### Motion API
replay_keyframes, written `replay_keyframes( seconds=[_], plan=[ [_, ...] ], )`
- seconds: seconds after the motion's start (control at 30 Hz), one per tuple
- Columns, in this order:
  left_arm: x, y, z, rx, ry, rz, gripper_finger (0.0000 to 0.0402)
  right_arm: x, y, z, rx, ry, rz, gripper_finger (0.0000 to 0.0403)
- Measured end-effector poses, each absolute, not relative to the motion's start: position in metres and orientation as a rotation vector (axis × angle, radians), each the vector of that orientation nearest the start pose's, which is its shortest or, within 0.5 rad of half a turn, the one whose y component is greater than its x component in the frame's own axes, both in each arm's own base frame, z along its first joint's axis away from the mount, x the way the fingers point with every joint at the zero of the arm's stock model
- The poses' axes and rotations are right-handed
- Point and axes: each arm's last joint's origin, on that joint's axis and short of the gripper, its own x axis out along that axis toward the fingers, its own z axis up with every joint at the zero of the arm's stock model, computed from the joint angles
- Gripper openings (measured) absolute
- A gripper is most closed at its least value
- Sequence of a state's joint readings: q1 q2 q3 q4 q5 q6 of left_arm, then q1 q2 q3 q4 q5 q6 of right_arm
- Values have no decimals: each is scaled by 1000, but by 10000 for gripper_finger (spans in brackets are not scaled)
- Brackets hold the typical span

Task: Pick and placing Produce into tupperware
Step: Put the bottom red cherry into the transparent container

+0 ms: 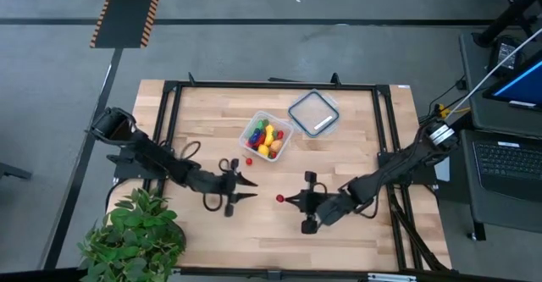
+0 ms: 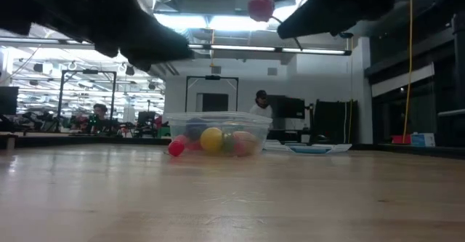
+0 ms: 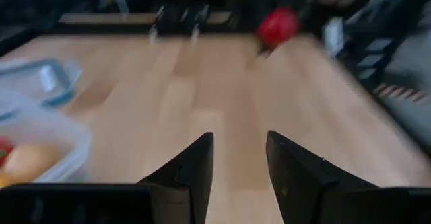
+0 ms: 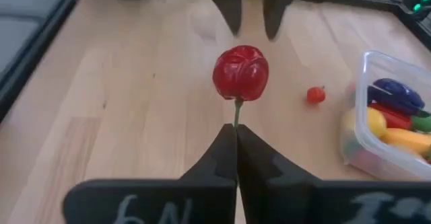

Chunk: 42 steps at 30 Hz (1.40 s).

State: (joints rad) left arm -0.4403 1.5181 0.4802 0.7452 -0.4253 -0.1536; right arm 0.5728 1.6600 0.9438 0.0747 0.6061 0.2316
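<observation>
Most of the produce already sits in the clear tupperware (image 1: pixel 267 136), which stands well ahead of my right jaws (image 4: pixel 236 138) and off to one side. Those jaws are pinched tight on the thin stem of a red cherry-like fruit (image 4: pixel 240 72), held up clear of the table (image 1: pixel 356 231). A small red tomato-like piece (image 4: pixel 315 95) lies just outside the tub, unpicked. My left jaws (image 3: pixel 239 158) are parted and hold nothing, the fruit out beyond them.

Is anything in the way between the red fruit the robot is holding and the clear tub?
Almost nothing. The right tool pinches the red fruit by its stem, lifted off the table. Only a small red piece lies beside the tupperware, low enough to pass over.
</observation>
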Motion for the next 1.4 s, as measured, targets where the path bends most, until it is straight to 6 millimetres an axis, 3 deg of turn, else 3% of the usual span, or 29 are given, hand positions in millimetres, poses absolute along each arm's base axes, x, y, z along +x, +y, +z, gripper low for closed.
replay_keyframes(
  seconds=[0.2,0.37,0.73,1.23,1.4],
  plan=[
    [235,-90,162,-62,30,-124,130,276,158,180,-99,376,-57,0],
    [233,-83,161,-57,5,-188,130,265,146,172,-91,210,-14,0],
    [244,-69,171,-105,-46,-207,130,271,118,166,-106,166,50,0],
    [275,-67,189,-118,32,-165,130,277,107,171,-79,125,92,0],
    [283,-68,188,-107,134,-103,143,277,108,171,-76,122,102,0]
  ],
)
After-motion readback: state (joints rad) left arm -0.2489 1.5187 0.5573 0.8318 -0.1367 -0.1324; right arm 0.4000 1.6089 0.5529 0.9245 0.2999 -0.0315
